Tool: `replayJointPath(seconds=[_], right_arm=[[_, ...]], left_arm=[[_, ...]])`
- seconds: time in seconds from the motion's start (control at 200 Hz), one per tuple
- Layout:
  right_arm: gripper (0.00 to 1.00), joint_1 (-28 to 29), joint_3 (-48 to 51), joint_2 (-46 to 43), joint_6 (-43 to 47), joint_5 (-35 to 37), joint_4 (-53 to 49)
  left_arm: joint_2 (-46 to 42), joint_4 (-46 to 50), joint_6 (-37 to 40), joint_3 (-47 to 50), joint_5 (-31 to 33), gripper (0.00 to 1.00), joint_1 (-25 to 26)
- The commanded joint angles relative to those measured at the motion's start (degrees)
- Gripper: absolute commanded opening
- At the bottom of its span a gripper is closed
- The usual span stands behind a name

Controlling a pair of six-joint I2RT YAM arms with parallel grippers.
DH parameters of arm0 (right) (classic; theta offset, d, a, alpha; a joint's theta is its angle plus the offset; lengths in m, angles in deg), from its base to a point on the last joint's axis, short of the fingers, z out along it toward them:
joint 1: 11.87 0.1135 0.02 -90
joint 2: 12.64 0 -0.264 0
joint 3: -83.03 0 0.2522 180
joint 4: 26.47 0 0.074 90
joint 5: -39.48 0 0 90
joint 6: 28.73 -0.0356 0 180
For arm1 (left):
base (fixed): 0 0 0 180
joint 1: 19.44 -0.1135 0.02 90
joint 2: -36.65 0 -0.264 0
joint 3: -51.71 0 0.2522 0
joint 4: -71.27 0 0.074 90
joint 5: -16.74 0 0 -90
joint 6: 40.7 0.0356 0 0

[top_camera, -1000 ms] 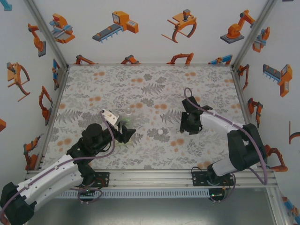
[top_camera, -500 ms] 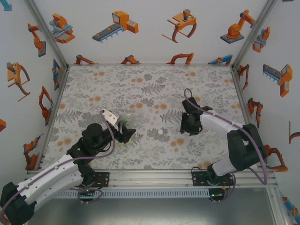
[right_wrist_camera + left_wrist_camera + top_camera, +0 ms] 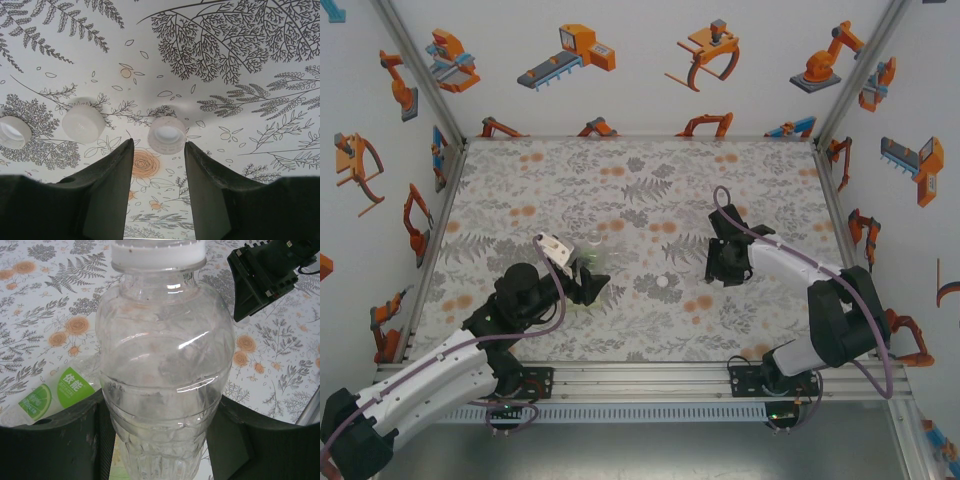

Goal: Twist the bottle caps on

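My left gripper (image 3: 165,450) is shut on the lower body of a clear unlabelled bottle (image 3: 165,365), which stands upright with a white cap (image 3: 157,252) on its neck. In the top view that gripper (image 3: 586,288) and the bottle (image 3: 592,255) sit left of the table's centre. A green-labelled bottle (image 3: 50,395) lies on the mat behind it. My right gripper (image 3: 158,150) is open just above the mat. A white cap (image 3: 166,135) lies open side up just beyond its fingertips, in line with the gap. Two more caps (image 3: 83,123) (image 3: 12,132) lie to the left. One cap (image 3: 666,283) lies left of the right gripper (image 3: 720,268).
The table is covered by a floral mat (image 3: 640,190) and walled on three sides by panels printed with orange robots (image 3: 570,50). The right gripper's black body (image 3: 265,275) shows behind the held bottle. An aluminium rail (image 3: 640,375) runs along the near edge.
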Motion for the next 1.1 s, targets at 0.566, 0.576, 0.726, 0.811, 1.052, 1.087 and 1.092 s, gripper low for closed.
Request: replayJointPath(seconds=[0.566,0.576,0.726,0.811,1.052,1.087,1.092], right_arm=[[0.43,-0.43,1.50,2.61,0.31,-0.64,1.62],[0.43,-0.45,1.49,2.61,0.31,-0.64,1.62],[0.43,-0.37,1.22,2.25,0.39,-0.72,1.38],[0.43,-0.38,0.30,1.53,0.65,-0.42,0.43],[0.45,-0.67,-1.40,-1.40,1.22,1.12,-2.22],[0.45,-0.79,-1.33,-1.62,1.23,1.12,-2.29],[0.45,-0.80,-1.32,-1.62,1.22,1.12,-2.31]], left_arm=[[0.73,-2.40,-0.86,-2.56,-1.22,0.00,-0.29],[0.74,-2.36,-0.86,-2.56,-1.24,0.00,-0.32],[1.00,-2.55,-0.86,-2.73,-1.20,0.00,-0.33],[1.24,-2.75,-0.86,-2.84,-1.33,0.00,-0.33],[2.33,-3.51,-0.86,-3.04,-1.68,0.00,-0.33],[2.40,-3.54,-0.79,-3.16,-1.69,0.00,-0.33],[2.42,-3.54,-0.78,-3.17,-1.73,0.00,-0.33]])
